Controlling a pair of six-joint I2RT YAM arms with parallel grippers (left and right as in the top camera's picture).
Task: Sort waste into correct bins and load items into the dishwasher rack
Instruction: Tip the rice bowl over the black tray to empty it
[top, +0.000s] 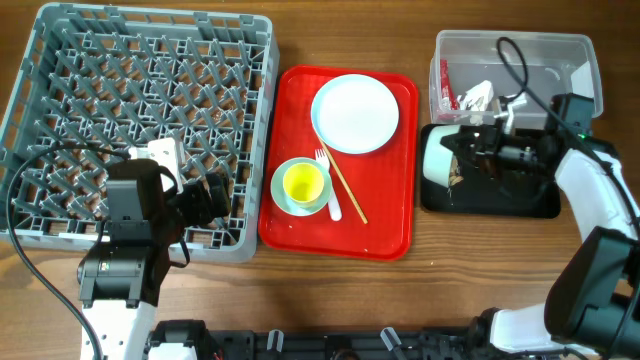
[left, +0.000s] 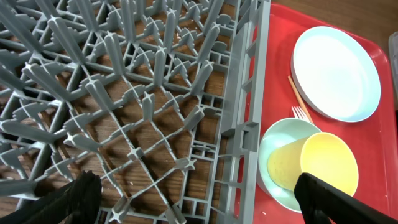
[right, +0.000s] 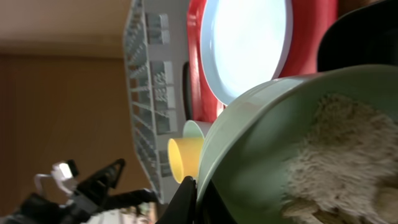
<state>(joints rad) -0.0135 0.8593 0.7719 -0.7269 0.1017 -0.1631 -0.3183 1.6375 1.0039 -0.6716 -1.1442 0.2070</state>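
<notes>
Evidently mid-dump: the right claw grips a mint bowl by its rim, tipped over the black tray with rice scraps inside, which probably need a steeper tilt, while the left claw hangs wide over the rack.

The rack sits at my left; the serving tray beside it bears plate far, cup in bowl near; tub far right, shallow tray before it.

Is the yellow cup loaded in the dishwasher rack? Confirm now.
No, the yellow cup sits in a mint bowl on the red tray, outside the dishwasher rack.
</notes>
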